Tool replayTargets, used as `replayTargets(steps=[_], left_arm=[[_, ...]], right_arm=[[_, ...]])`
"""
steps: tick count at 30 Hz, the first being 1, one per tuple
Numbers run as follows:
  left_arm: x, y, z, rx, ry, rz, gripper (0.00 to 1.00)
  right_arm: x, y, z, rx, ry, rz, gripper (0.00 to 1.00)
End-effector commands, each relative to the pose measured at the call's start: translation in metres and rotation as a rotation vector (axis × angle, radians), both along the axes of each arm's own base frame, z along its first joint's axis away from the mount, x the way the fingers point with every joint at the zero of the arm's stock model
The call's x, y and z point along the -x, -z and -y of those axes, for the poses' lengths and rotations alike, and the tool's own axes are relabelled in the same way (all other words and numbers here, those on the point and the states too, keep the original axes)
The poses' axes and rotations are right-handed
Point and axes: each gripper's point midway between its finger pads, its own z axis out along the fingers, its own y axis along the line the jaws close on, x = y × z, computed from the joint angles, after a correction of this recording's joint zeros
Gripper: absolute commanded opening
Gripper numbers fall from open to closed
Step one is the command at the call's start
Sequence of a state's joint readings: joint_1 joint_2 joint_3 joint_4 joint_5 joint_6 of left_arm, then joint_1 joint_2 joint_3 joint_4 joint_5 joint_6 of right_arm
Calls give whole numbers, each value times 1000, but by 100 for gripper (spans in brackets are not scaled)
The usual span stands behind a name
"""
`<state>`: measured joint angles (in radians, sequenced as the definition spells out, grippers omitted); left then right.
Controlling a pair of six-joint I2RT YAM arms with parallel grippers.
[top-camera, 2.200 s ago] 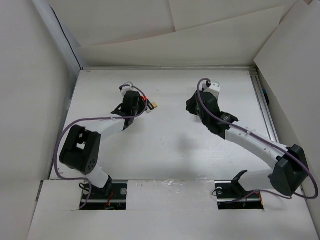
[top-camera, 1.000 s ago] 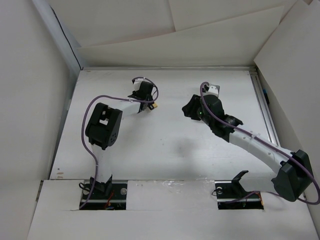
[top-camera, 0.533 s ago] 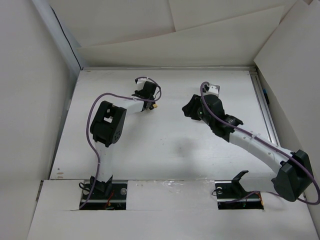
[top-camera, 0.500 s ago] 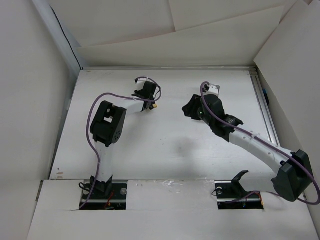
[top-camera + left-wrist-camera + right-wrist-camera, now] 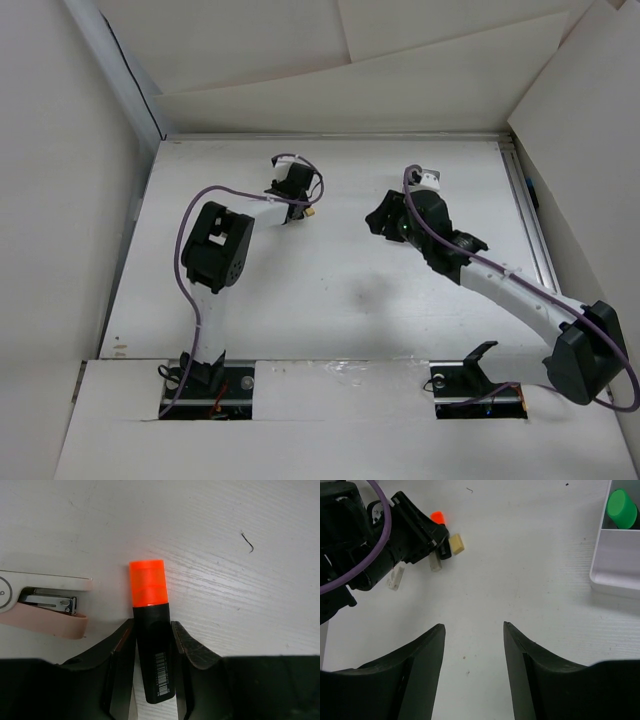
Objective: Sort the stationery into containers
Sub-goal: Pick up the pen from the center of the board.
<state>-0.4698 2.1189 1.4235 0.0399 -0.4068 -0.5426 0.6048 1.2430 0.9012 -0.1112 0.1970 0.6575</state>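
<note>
A short black marker with an orange end (image 5: 149,587) lies on the white table between my left gripper's fingers. My left gripper (image 5: 151,625) is shut on its black body, low at the table's back left (image 5: 297,198). The orange end also shows in the right wrist view (image 5: 437,516), with a beige eraser-like block (image 5: 456,544) beside it. My right gripper (image 5: 473,626) is open and empty above bare table, at the middle right in the top view (image 5: 385,222). A white box (image 5: 600,577) with a divider stands to its right and holds a green-capped item (image 5: 621,508).
A pink and white stapler (image 5: 42,605) lies just left of the marker. Small white pieces (image 5: 396,577) lie beside the left gripper. White cardboard walls (image 5: 60,200) enclose the table on the left, back and right.
The left arm has raised its elbow and its gripper has shifted a little toward the back right, over the marker. The right gripper has barely moved.
</note>
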Motion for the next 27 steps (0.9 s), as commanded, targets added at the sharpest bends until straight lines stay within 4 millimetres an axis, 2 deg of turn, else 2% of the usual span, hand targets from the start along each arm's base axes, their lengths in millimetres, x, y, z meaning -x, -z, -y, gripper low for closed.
replayTargets(steps=[1, 5, 6, 8, 9, 10, 12, 13, 14, 16, 17, 19, 21, 22, 23, 24, 25, 26, 27], left_arm=[[8, -31, 7, 56, 37, 48, 11], [14, -79, 12, 137, 73, 149, 8], [22, -94, 12, 165, 92, 176, 8], [26, -112, 18, 213, 125, 224, 8], [30, -130, 20, 241, 145, 258, 8], [38, -128, 23, 261, 176, 249, 6], [45, -141, 29, 304, 216, 290, 6], [59, -139, 32, 333, 260, 284, 6], [64, -142, 34, 353, 286, 297, 6], [75, -157, 42, 403, 346, 343, 6], [87, -145, 45, 421, 388, 313, 6], [98, -147, 50, 445, 443, 335, 6], [119, -139, 56, 486, 523, 314, 6], [124, -143, 60, 506, 557, 335, 6], [131, -147, 63, 523, 589, 344, 6], [146, -138, 68, 541, 660, 322, 6], [152, -147, 72, 563, 703, 362, 6], [158, -147, 73, 566, 731, 365, 6], [166, -151, 75, 582, 769, 365, 6]], right_arm=[[-4, -24, -2, -42, -10, 71, 57], [-8, -25, 7, -56, 12, 74, 59], [-8, -25, 5, -59, 4, 73, 59], [-8, -23, 6, -64, 0, 70, 61], [-8, -23, 6, -64, 0, 70, 61], [-9, -23, 8, -68, -2, 67, 61], [-8, -27, 9, -79, -11, 71, 61], [-7, -27, 7, -82, -19, 69, 61], [-8, -26, 9, -76, -24, 71, 61], [-7, -33, 11, -90, -31, 84, 61], [-7, -34, 12, -98, -40, 80, 61], [-5, -42, 13, -116, -52, 96, 64], [-2, -46, 12, -123, -80, 103, 67], [-3, -52, 13, -133, -87, 110, 70], [-1, -54, 9, -145, -110, 116, 72], [1, -64, 3, -173, -159, 129, 73], [2, -63, -3, -181, -191, 118, 75], [3, -56, -11, -188, -227, 96, 78], [6, -58, -20, -205, -281, 84, 79]])
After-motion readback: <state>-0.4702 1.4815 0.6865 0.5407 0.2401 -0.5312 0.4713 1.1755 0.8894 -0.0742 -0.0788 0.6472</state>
